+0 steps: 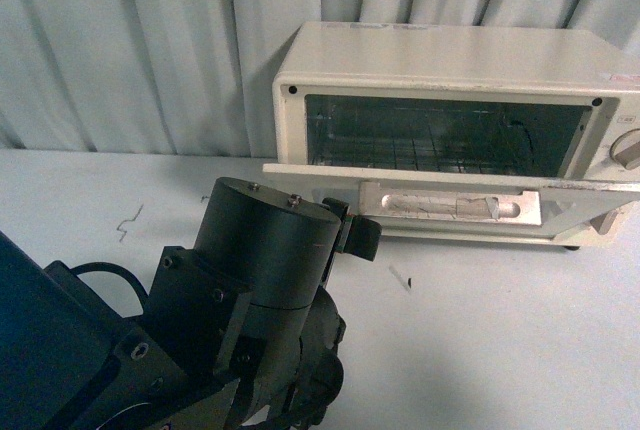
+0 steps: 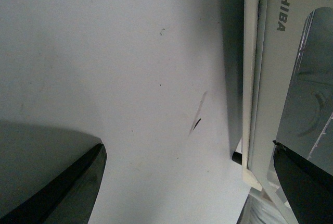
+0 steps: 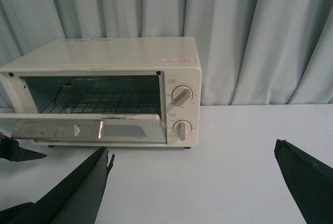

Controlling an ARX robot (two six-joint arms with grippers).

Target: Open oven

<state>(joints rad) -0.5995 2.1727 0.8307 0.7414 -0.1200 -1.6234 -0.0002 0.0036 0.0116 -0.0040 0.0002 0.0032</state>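
One oven beside left end effector

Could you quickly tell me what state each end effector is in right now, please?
Left end effector: open, by the oven door's edge, gripping nothing.
Right end effector: open, holding nothing.

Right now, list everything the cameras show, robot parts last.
oven: one, cream-white, at the table's back, before the curtain
door: one, cream frame with glass, dropped open
knobs: two, cream, stacked right of the opening
wire rack: one, metal, inside the oven
table: one, white, under everything
curtain: one, pale grey-blue, behind the oven
scuff marks: few, dark, on the table
left pincer: one, black, open, at the door's edge
right pincer: one, black, open, facing the oven, apart from it
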